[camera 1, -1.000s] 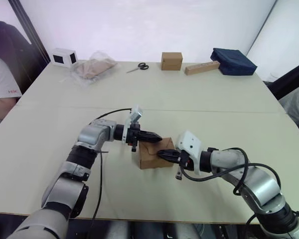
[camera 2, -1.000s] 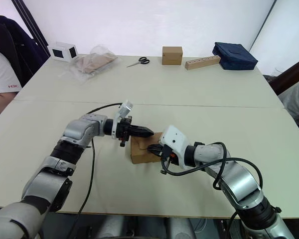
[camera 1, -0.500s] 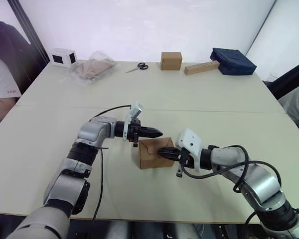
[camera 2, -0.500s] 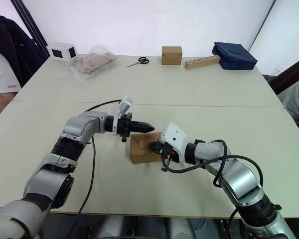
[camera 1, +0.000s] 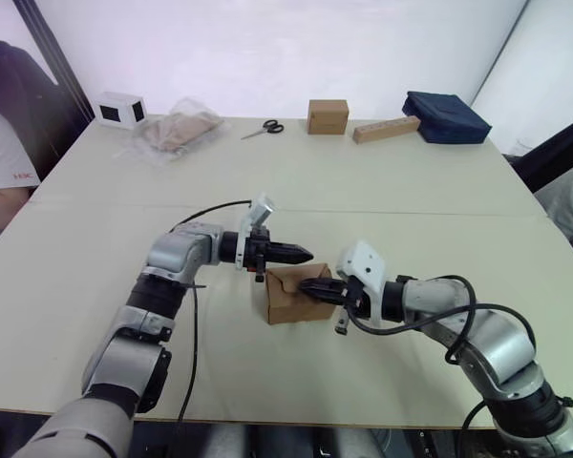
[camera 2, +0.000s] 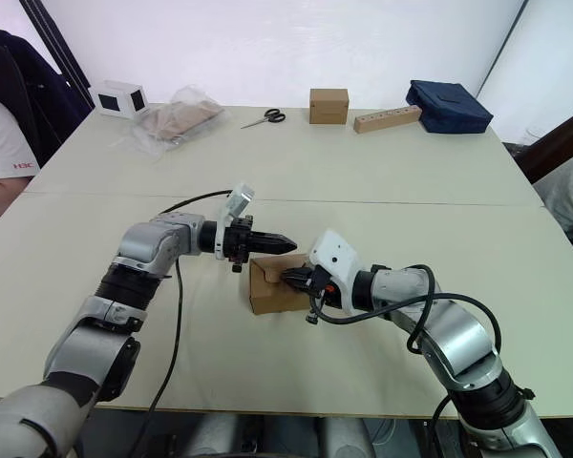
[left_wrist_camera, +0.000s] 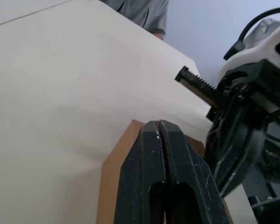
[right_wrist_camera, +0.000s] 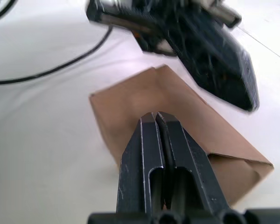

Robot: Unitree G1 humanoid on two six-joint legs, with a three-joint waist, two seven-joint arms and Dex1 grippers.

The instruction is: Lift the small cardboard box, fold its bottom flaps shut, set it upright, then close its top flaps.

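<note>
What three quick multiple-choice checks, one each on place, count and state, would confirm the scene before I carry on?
1. Where is the small cardboard box?
A. On the near table, between both grippers
B. Beside the scissors
C. On the blue bag

2. How many scissors lie on the table?
A. None
B. One
C. Three

3. How are the left gripper fingers?
A. Wide open
B. Shut
C. Holding scissors

Answers: 1 A, the right gripper and the left one meet over it. 2 B, one pair of scissors at the far edge. 3 B, its fingers are pressed together.

scissors | plastic bag | navy pouch | tan block
</note>
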